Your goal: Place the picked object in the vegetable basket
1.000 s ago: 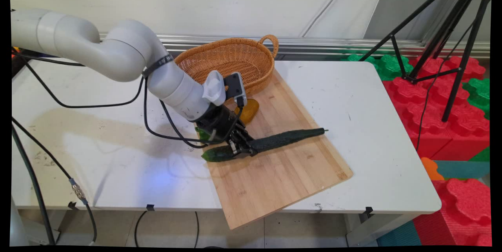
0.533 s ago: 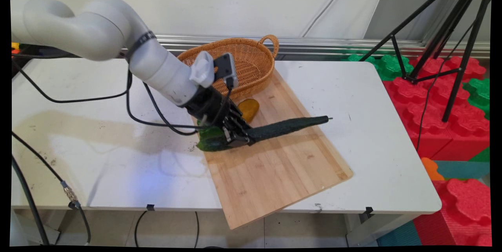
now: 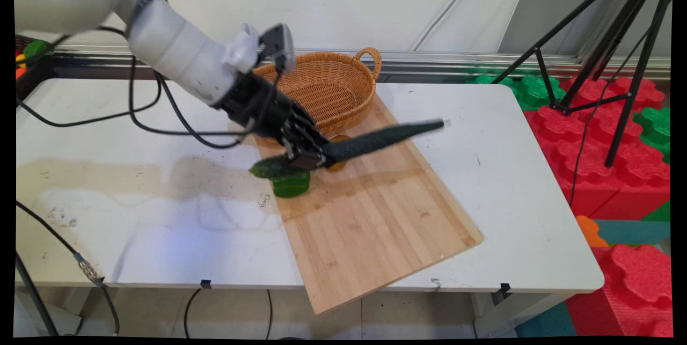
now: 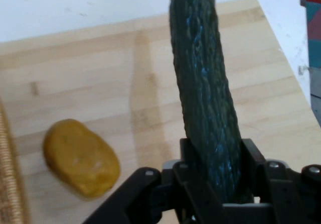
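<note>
Presently the cucumber (image 3: 354, 144) is pinched between the fingers of the gripper (image 3: 307, 158) near one end, raised above the cutting board (image 3: 375, 227); judged stiff, long, and not liable to droop or swing.

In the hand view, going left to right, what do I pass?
Basket rim at the left edge → yellow potato on the cutting board → cucumber clamped in the tool → white table at the right.
</note>
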### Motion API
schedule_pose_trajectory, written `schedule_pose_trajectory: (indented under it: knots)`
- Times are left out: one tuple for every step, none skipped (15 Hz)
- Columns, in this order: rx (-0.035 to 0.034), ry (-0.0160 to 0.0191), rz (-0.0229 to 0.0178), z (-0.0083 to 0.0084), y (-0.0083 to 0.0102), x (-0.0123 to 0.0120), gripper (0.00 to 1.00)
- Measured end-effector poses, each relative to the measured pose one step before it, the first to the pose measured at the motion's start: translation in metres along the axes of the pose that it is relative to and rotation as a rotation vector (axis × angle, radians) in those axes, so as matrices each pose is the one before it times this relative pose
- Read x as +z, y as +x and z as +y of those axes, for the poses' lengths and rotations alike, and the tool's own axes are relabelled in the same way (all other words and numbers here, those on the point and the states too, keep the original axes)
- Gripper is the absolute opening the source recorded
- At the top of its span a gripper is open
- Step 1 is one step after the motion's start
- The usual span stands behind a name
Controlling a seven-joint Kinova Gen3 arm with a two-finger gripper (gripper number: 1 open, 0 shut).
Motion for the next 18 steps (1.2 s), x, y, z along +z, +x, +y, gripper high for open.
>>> schedule_pose_trajectory:
  knots:
    - [0.00343,0.00788,0.00566,-0.00483,0.00016,-0.00973,0.0]
    - [0.0014,0.00688,0.00433,-0.00426,-0.00004,-0.00803,0.0]
    - [-0.00183,0.00541,0.00271,-0.00323,-0.00056,-0.00541,0.0]
    - [-0.00368,0.00824,0.00366,-0.00497,-0.00089,-0.00776,0.0]
    - [-0.0032,0.00705,0.00161,-0.00374,-0.00107,-0.0052,0.0]
    - [-0.00523,0.01063,0.00264,-0.00571,-0.00163,-0.00715,0.0]
    - [-0.00739,0.01524,0.0037,-0.00757,-0.00231,-0.00792,0.0]
    - [-0.00495,0.01573,0.00419,-0.00819,-0.0018,-0.00653,0.0]
    - [-0.00248,0.01208,0.00332,-0.0133,0.00086,-0.00223,0.0]
    - [-0.00171,0.00868,0.00277,-0.00529,-0.00083,-0.00221,0.0]
    - [-0.0018,0.0128,0.0036,-0.0074,-0.00148,-0.00287,0.0]
    - [-0.00218,0.01534,0.00389,-0.00922,-0.00178,-0.00204,0.0]
    - [-0.00068,0.01582,0.00472,-0.00954,-0.00153,-0.00074,0.0]
    - [0.00023,0.01221,0.00313,-0.0081,-0.00111,0.00055,0.0]
    - [0.0016,0.01335,0.00347,-0.00973,-0.0008,0.0023,0.0]
    - [0.0011,0.01341,0.00382,-0.00982,-0.00092,0.0033,0.0]
    - [0.00141,0.01052,0.00272,-0.00796,-0.00056,0.00353,0.0]
    - [0.00084,0.00709,0.00177,-0.00527,-0.00042,0.00273,0.0]
